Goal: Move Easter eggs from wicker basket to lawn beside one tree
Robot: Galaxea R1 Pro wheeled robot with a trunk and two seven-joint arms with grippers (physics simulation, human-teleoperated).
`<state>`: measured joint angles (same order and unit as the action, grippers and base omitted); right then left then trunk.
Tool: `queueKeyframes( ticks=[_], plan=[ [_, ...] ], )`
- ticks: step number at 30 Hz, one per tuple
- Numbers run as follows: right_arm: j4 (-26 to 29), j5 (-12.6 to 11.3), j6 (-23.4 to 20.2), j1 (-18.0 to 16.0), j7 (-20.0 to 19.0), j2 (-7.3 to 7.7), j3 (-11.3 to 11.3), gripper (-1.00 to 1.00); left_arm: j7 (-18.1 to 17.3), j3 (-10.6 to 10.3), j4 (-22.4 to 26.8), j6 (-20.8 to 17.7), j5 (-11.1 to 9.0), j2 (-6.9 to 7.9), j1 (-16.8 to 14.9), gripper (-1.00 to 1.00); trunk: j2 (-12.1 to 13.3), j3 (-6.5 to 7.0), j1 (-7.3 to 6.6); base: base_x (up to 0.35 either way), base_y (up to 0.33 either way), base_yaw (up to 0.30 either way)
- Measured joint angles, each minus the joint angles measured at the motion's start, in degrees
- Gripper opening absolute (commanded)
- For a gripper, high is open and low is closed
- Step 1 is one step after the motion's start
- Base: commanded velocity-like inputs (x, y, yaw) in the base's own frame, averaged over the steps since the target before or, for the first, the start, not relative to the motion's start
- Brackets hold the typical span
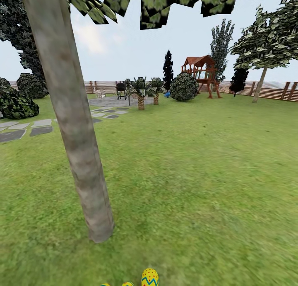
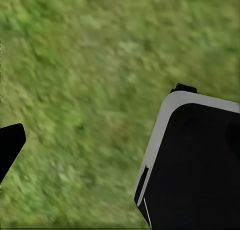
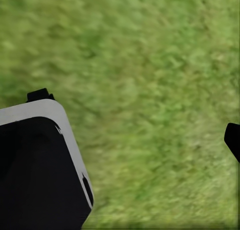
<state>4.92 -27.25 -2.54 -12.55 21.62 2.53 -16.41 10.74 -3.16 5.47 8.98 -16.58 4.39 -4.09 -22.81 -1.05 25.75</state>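
Note:
Three yellow Easter eggs with red dots lie on the lawn (image 1: 198, 174) at the bottom edge of the head view, close to the foot of the tree (image 1: 76, 145). The egg with a blue-green zigzag band (image 1: 150, 277) shows most. Of the second egg (image 1: 127, 283) and the third egg (image 1: 104, 284) I see just the tips. The wicker basket is out of view. My left gripper (image 2: 120, 145) hangs over bare grass, one black fingertip (image 2: 11, 142) at the picture's edge, nothing held. My right gripper (image 3: 120, 140) is likewise open over grass, its fingertip (image 3: 233, 139) at the edge.
A black, white-edged part of my own body (image 2: 195, 165) fills a corner of each wrist view (image 3: 40, 170). Farther off stand a grey stepping-stone path (image 1: 37, 126), short palms (image 1: 141, 93), a round bush (image 1: 184, 87), a red playset (image 1: 203, 72), another tree (image 1: 260, 83) and the wooden fence (image 1: 273, 91).

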Motion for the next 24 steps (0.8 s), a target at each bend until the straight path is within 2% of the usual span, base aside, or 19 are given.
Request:
queueKeyframes(
  ticks=[24],
  plan=[
    [-3.25, 0.18, -0.09, 0.0, 0.06, 0.08, -0.05, 1.0, 0.0, 0.05, -0.47, -0.01, -0.1, 0.0, -0.04, 1.0, 0.0, 0.0, 0.0, 0.0, 0.0, 0.0]
  ],
)
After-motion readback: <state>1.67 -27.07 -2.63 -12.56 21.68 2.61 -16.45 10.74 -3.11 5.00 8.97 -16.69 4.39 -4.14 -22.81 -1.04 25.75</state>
